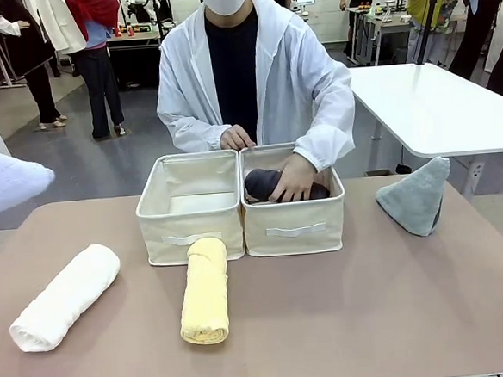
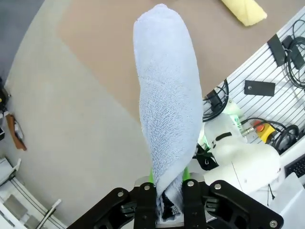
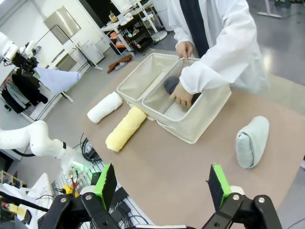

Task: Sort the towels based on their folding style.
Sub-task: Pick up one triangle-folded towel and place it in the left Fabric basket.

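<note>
The left end effector point(image 2: 168, 193) is clamped on the narrow end of the light blue towel point(image 2: 167, 95). In the left wrist view the towel's long axis runs straight out from the fingers toward 12 o'clock. In the front view this towel point(image 1: 5, 181) hangs above the bench point(image 1: 373, 318) at its 9 o'clock edge, rounded end pointing to 3 o'clock.

The white roll point(image 1: 65, 296) lies on the bench at 8 o'clock, long axis from 7 to 1 o'clock. The pale yellow roll point(image 1: 205, 291) lies at centre, long axis from 12 to 6 o'clock, far end touching the left bin point(image 1: 189, 226).

The right bin point(image 1: 294, 218) stands against the left bin. It holds the charcoal roll point(image 1: 261, 183), lying across from 9 to 3 o'clock under the person's hand point(image 1: 296, 178).

The grey-green cone point(image 1: 418, 196) stands at 3 o'clock, tip pointing to 1 o'clock.

The right end effector point(image 3: 162, 183) hangs over the bench's near edge, fingers wide apart and gripping nothing.
</note>
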Available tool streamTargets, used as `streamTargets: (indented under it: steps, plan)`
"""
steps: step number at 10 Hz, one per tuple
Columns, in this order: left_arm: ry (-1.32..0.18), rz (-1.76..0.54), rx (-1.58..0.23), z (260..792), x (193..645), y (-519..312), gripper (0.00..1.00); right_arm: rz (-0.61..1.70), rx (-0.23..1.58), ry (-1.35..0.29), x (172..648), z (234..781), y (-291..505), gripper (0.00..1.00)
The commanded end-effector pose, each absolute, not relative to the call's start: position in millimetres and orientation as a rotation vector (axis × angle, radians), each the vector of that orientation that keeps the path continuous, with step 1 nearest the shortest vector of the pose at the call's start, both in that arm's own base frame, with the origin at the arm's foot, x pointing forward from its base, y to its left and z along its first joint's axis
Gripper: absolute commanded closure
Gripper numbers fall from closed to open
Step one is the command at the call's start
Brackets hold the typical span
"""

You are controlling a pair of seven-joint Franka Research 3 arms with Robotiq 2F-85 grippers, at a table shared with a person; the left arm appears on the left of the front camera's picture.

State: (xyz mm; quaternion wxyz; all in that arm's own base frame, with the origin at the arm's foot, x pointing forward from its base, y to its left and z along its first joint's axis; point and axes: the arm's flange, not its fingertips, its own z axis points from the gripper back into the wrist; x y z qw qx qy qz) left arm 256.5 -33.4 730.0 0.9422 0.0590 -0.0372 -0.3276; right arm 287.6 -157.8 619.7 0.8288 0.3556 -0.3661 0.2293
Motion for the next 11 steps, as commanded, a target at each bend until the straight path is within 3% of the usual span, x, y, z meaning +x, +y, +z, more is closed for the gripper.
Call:
streamTargets:
  steps: [1, 6, 8, 11]
  plan:
    - [-0.067, -0.669, 0.126, 717.2, 286.6, -61.7, 0.83, 0.5, 0.774, -0.799, 288.7, 619.3, -157.2, 0.0]
    - [-0.081, -0.652, 0.153, 718.5, 305.6, -85.1, 0.83, 0.5, 0.774, -0.799, 288.7, 619.3, -157.2, 0.0]
    - [-0.155, -0.732, 0.197, 716.4, 341.1, -127.0, 0.83, 0.5, 0.774, -0.799, 288.7, 619.3, -157.2, 0.0]
    - [-0.136, -0.948, 0.259, 707.9, 414.5, -209.6, 0.83, 0.5, 0.774, -0.799, 288.7, 619.3, -157.2, 0.0]
